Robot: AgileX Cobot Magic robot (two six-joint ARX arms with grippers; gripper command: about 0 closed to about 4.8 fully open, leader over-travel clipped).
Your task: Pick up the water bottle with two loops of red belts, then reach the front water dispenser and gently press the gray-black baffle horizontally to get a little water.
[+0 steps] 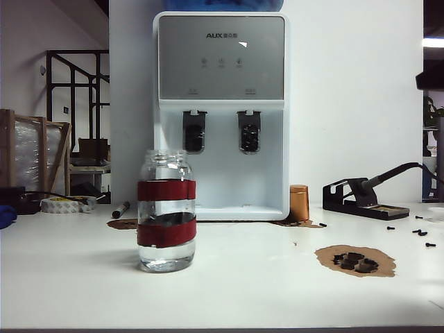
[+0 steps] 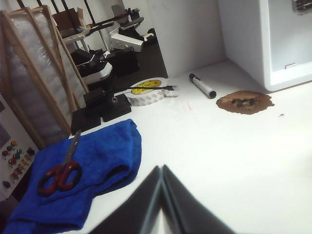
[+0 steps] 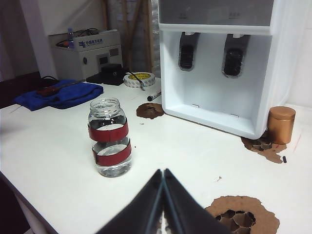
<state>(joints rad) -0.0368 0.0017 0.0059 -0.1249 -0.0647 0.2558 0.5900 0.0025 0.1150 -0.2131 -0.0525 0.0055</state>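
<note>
Right gripper (image 3: 163, 195) pressed together, empty, well above the table (image 3: 58, 146), short of the water bottle (image 3: 110, 138). Left gripper (image 2: 162, 195) likewise pressed together, empty. Bottle upright, two red bands, standing before the water dispenser (image 1: 220, 111).

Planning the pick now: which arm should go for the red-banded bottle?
Probably the right. The right gripper, fingers shut, has the water bottle off to its left on open table. The left gripper, also shut, faces the blue cloth and tape roll; no bottle in its view.
</note>
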